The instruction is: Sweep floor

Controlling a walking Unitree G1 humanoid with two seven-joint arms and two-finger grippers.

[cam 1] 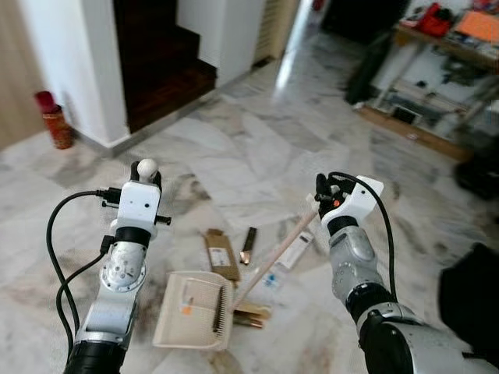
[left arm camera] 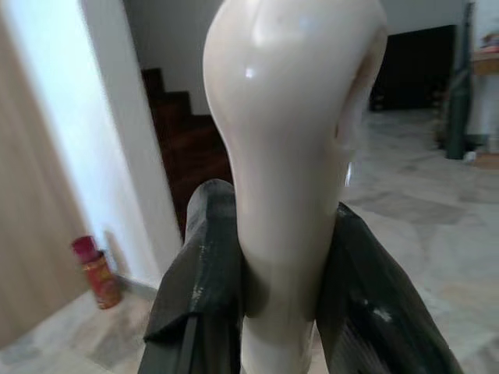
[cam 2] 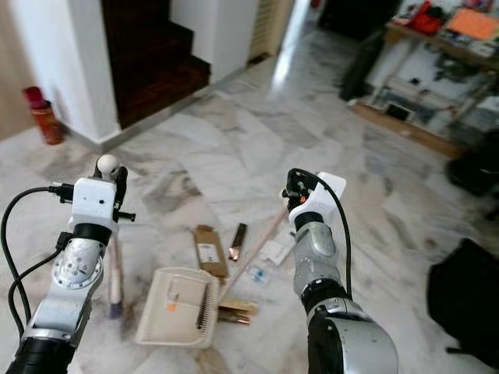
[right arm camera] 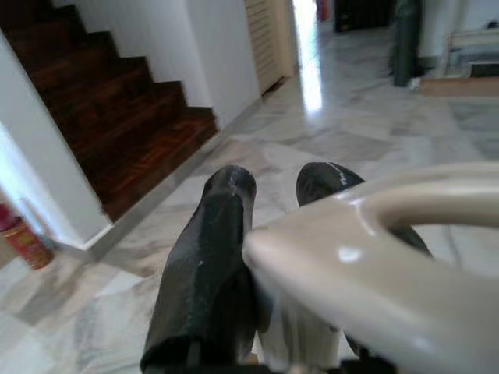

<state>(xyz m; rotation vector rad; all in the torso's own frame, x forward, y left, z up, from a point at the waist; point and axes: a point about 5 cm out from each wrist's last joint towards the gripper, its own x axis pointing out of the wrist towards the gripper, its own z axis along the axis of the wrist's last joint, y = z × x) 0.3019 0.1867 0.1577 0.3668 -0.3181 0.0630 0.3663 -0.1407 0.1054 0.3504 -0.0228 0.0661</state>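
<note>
Below the right gripper (cam 1: 326, 192), its clasped handle (cam 1: 269, 265) apparently joins the dustpan (cam 1: 191, 310).

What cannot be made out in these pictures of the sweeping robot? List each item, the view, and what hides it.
1. Left eye view: the left arm hides the shaft below the cream handle knob held by the left gripper.
2. Right wrist view: the dustpan handle in the right gripper is blurred and edge-cropped.
3. Eye views: print on the cardboard box is too small.
4. Eye views: shelf clutter is blurred.
</note>
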